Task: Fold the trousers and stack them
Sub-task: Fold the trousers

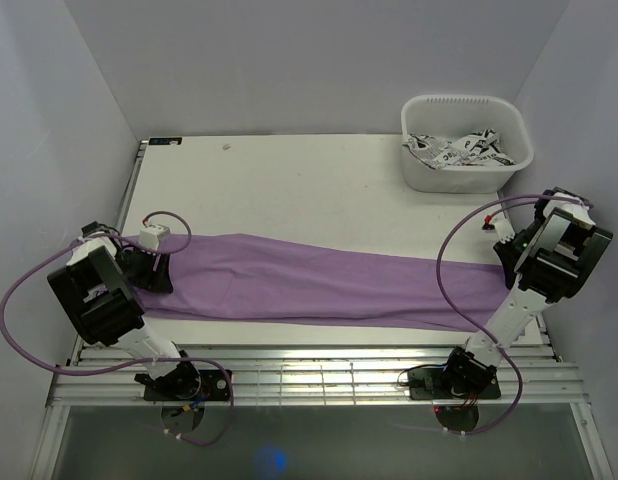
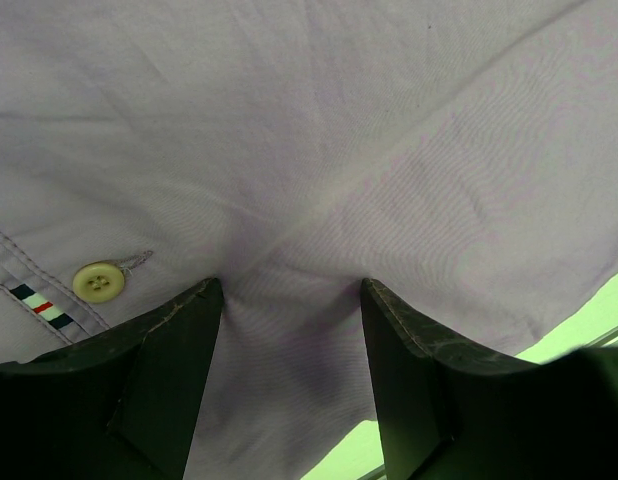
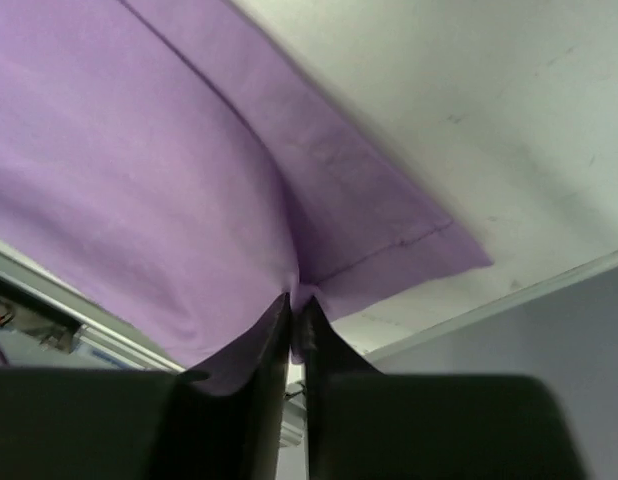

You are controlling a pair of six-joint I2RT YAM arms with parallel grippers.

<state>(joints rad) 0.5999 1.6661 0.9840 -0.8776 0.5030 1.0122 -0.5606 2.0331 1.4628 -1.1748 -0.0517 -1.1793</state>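
Note:
The lilac trousers (image 1: pixel 319 280) lie as a long band across the table, waist at the left and leg ends at the right. My left gripper (image 1: pixel 152 266) is down on the waist end. In the left wrist view its fingers (image 2: pixel 292 292) stand apart with the fabric (image 2: pixel 319 150) puckered between them, and the pale waist button (image 2: pixel 99 281) sits just left. My right gripper (image 1: pixel 505 256) is at the leg end. In the right wrist view it (image 3: pixel 297 302) is shut on a pinch of the cloth (image 3: pixel 139 180) near the hem.
A white tub (image 1: pixel 459 178) holding patterned cloth stands at the back right of the table (image 1: pixel 289 190). Side walls stand close to both arms. A slatted metal strip (image 1: pixel 319 365) runs along the table's near edge, between the arm bases.

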